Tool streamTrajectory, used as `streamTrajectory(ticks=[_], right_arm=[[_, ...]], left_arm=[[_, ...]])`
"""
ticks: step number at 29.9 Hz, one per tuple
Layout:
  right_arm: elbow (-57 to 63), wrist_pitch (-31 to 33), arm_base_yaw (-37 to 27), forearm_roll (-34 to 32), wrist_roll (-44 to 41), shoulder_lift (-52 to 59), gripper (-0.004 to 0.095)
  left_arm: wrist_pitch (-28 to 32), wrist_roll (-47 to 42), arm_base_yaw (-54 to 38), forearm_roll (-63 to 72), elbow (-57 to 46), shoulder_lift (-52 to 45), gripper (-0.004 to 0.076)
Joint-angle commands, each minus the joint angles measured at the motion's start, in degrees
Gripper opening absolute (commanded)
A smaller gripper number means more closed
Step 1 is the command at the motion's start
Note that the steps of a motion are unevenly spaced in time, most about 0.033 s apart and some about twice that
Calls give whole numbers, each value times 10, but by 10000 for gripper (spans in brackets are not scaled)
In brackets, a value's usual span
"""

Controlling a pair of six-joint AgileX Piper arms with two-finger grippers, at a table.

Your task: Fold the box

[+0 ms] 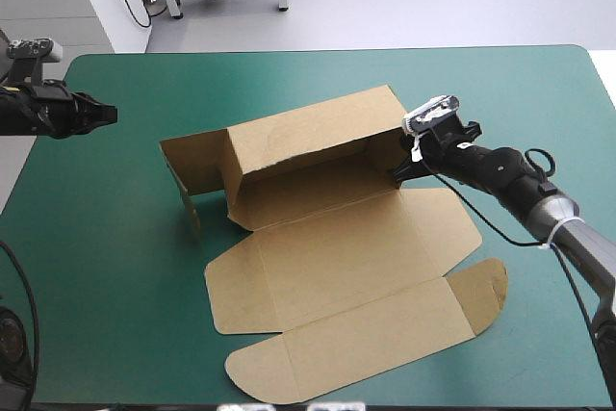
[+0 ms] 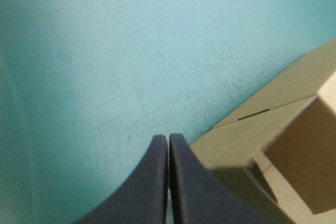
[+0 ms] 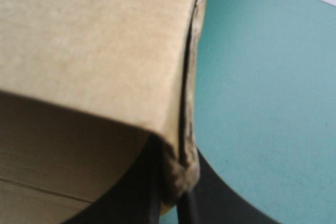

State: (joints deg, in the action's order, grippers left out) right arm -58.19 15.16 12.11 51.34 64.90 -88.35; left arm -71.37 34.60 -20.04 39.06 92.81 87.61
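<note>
Brown box point(image 1: 327, 247): mid-counter point(image 1: 106, 315), back walls raised, front flaps flat. My right hand point(image 1: 397, 173): clamped on the box's right end wall, fingertips partly hidden by board. My left hand point(image 1: 109, 115): clenched empty, clear of the box's left flap.

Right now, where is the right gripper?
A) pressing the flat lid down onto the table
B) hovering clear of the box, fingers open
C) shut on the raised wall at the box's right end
C: the right gripper pinches the upright board edge of the box between its black fingers, as its wrist view shows.
</note>
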Motion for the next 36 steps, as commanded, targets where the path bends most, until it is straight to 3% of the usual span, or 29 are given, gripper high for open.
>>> streamTrajectory(ticks=[1, 9, 15, 24, 29, 33, 36], right_arm=[[-20, 87, -23, -131, -125, 2, -21], [-116, 173, -23, -210, -361, 2, -16], [-218, 248, -23, -306, -470, 2, -15], [-314, 400, -23, -411, -558, 2, -15], [-334, 450, -23, -440, -583, -7, -15], [-362, 557, -23, -461, -605, -21, -15], [-363, 562, -23, -458, -632, -21, -15]], left_arm=[[-25, -1, -1, 37, 13, -23, -8], [-25, -1, -1, 37, 13, -23, -8], [-25, -1, -1, 37, 13, -23, -8], [-25, -1, -1, 38, 13, -23, -8], [-25, -1, -1, 38, 13, -23, -8], [-25, -8, -1, 38, 13, -23, -8], [-21, -9, -1, 42, 13, -22, -8]])
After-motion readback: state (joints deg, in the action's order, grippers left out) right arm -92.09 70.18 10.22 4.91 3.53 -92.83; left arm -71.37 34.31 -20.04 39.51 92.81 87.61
